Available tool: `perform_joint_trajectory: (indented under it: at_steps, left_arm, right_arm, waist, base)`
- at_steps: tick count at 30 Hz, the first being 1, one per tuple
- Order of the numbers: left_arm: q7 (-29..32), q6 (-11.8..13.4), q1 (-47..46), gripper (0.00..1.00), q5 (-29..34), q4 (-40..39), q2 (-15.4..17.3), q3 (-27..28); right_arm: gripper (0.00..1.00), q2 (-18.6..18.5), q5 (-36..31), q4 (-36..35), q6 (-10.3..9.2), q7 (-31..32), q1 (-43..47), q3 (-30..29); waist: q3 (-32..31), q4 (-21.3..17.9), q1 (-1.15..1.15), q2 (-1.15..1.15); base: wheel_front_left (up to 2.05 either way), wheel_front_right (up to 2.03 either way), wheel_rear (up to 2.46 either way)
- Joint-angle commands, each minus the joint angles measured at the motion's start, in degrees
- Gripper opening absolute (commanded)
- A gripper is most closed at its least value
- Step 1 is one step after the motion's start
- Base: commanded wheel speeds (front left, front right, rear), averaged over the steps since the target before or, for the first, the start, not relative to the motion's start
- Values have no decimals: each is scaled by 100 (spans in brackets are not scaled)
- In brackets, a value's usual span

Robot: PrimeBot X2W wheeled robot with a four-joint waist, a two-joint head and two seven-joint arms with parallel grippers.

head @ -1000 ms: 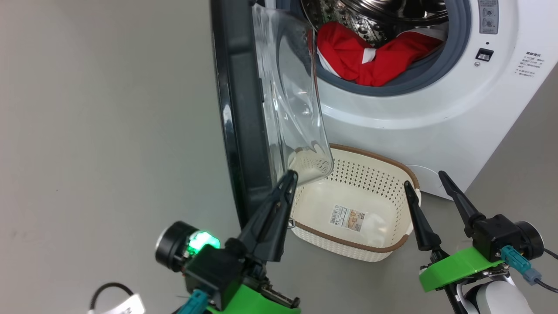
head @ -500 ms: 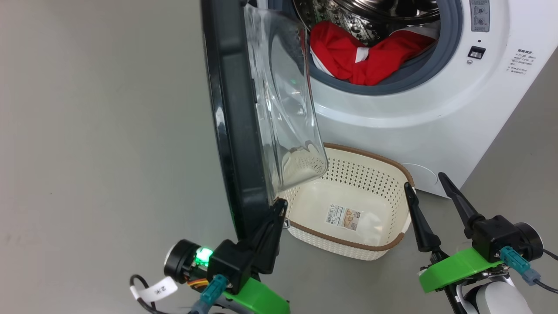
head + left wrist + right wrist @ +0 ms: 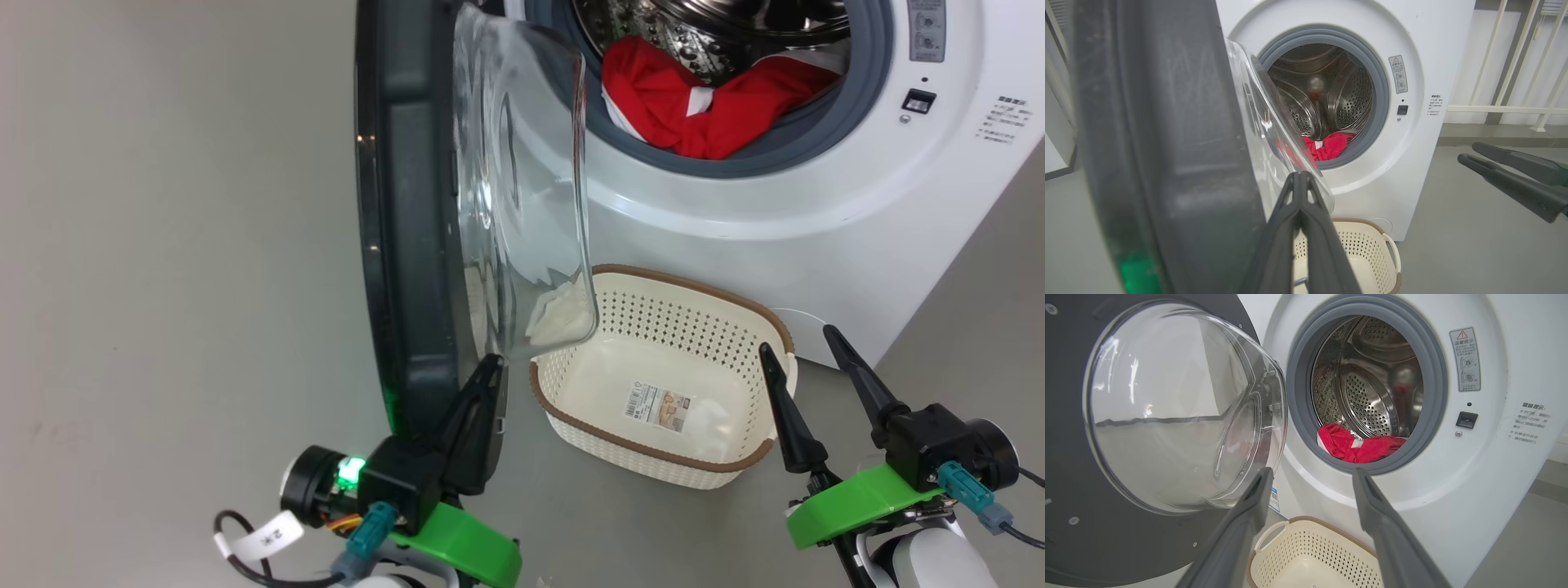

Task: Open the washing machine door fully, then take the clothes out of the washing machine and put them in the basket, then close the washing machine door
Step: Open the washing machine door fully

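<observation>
Grey floor (image 3: 163, 245) lies under everything. The white washing machine (image 3: 816, 204) stands at the far right. Its black door (image 3: 408, 204) is swung out and seen edge-on, and its glass window (image 3: 522, 204) bulges over the left end of the basket (image 3: 653, 327), which sits on the floor just before the machine. The red clothes (image 3: 694, 106) lie in the drum mouth. The left gripper (image 3: 492, 361) has its fingers pressed together on nothing, close by the door's lower inner edge. The right gripper (image 3: 798, 338) stands spread wide, holding nothing, near the basket's right end.
</observation>
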Motion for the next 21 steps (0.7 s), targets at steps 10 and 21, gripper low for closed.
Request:
perform_joint_trajectory:
  at_steps: [10, 21]
  left_arm:
    - [-106, 312, 69, 0, -224, -147, 318, 647]
    - [-213, 518, 140, 0, -465, -42, 550, 1143]
  right_arm:
    - [100, 10, 30, -152, 35, -6, -17, 120]
    - [100, 11, -49, -259, 35, 107, -17, 108]
  waist:
    - [66, 218, 0, 0]
    - [145, 379, 0, 0]
  base:
    - [0, 0, 0]
    - [0, 0, 0]
